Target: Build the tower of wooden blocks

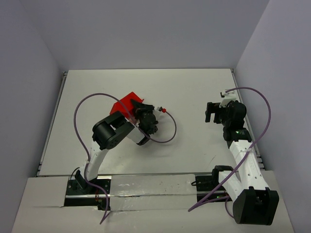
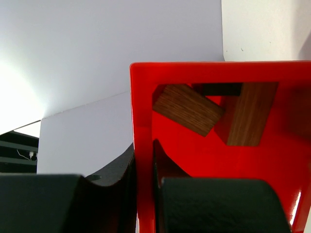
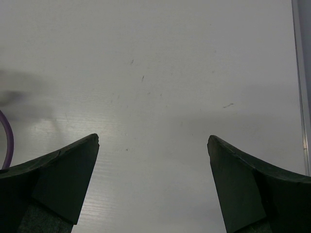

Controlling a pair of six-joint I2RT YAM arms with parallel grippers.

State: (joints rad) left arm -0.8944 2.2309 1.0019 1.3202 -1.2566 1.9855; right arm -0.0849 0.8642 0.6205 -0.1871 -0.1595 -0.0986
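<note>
Wood blocks: we count at least four, all inside the red bin (image 2: pixel 142 111), bunched at its far wall. None lies on the desk (image 1: pixel 184 87), so we judge no tower has been started.
Tan-brown block (image 2: pixel 187 109): lies askew, long axis slanting across the bin, its right end meeting the next block.
Reddish-brown block (image 2: pixel 248 114): just right of the tan-brown one, long axis running away from the camera toward the far wall.
Dark block (image 2: pixel 216 89): only a sliver shows, behind those two, against the far wall.
Red bin, position: left of centre on the desk. From above it looks tipped; we cannot tell whether it touches the desk.
Left pincer (image 2: pixel 145 160): clamped on the bin's side wall, one finger outside and one inside.
Deciding relation: the blocks lie ahead and to the right of the left pincer, at the bin's opposite end, apart from its fingers. The left arm is far the nearer.
Right pincer (image 3: pixel 153 145): jaws spread wide with nothing between them, over bare desk, well apart from the bin.
Step, our judgement: getting the blocks out of the bin comes before any stacking.
Risk, our judgement: tipped blocks may scatter.
</note>
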